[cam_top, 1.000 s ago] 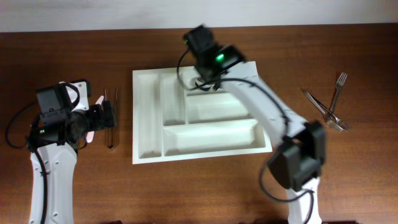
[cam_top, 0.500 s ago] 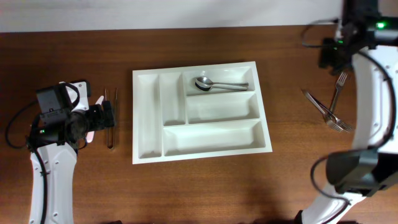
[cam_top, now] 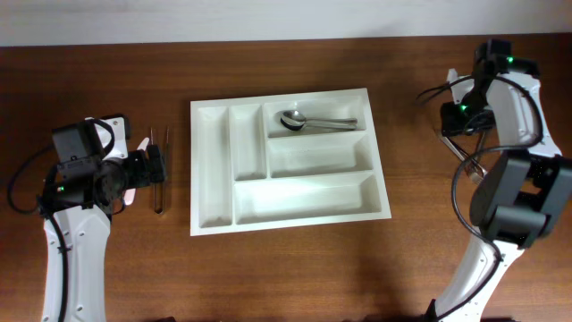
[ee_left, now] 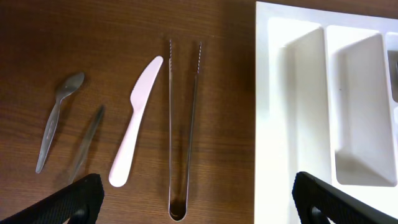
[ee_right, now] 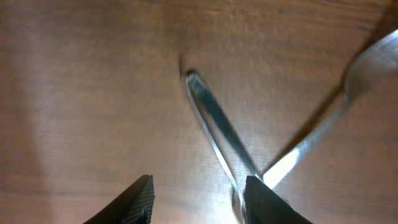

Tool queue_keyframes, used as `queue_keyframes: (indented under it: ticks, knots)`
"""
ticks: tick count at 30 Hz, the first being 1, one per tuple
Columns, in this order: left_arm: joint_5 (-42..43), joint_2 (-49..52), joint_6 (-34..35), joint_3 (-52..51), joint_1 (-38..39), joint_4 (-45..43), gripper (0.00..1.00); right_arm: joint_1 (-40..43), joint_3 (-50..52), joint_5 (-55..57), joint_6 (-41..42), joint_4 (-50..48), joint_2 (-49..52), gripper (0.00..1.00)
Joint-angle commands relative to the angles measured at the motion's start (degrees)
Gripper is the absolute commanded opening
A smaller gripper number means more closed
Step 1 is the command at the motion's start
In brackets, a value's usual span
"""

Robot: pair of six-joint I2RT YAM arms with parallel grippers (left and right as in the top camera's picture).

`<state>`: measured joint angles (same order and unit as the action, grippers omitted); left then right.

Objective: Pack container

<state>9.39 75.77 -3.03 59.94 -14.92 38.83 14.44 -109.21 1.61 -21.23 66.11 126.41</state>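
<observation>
The container [cam_top: 211,179] is a white five-compartment tray in the middle of the table. Two metal spoons [cam_top: 315,122] lie in its top long compartment. My left gripper [cam_top: 157,168] is open and empty over thin metal tongs [ee_left: 184,124], with the tray's left edge [ee_left: 292,93] to its right in the left wrist view. My right gripper [cam_top: 458,121] is at the far right. In the right wrist view it [ee_right: 199,202] is open and empty just above crossed metal cutlery handles [ee_right: 214,127].
To the left of the tongs lie a white plastic knife [ee_left: 135,121], a small metal spoon [ee_left: 57,118] and another blurred metal piece [ee_left: 87,144]. The right arm hides most of the forks in the overhead view.
My right arm has swung from over the tray's top compartment to the far right, down over the cutlery there. The left arm has not moved.
</observation>
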Motion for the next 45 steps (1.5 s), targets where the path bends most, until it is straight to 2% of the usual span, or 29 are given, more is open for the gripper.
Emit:
queue_keyframes:
  ticks: [1, 5, 6, 8, 13, 18, 26, 45]
  knots:
    - [-0.4, 0.3, -0.9, 1.3, -0.3, 0.1, 0.99, -0.1, 0.5, 0.5, -2.6, -2.8, 3.7, 0.47]
    - [-0.4, 0.3, -0.9, 1.3, -0.3, 0.1, 0.99, -0.1, 0.5, 0.1, -2.6, -6.2, 7.4, 0.45]
    - [-0.4, 0.3, -0.9, 1.3, -0.3, 0.1, 0.99, -0.1, 0.5, 0.1, -2.6, -6.7, 8.2, 0.39]
    - [-0.4, 0.3, -0.9, 1.3, -0.3, 0.1, 0.99, -0.1, 0.5, -0.5, -2.6, -7.0, 9.1, 0.33]
    - [-0.4, 0.3, -0.9, 1.3, -0.3, 0.1, 0.99, -0.1, 0.5, -4.7, -2.6, -7.5, 9.9, 0.33]
    - [-0.4, 0.3, -0.9, 1.3, -0.3, 0.1, 0.99, -0.2, 0.5, -6.6, -2.3, -6.7, 9.9, 0.17]
    - [-0.4, 0.3, -0.9, 1.3, -0.3, 0.1, 0.99, -0.2, 0.5, -5.9, -1.9, -4.8, 9.9, 0.04]
    - [-0.4, 0.3, -0.9, 1.3, -0.3, 0.1, 0.99, -0.2, -0.3, -4.2, 3.4, 0.3, 9.0, 0.04]
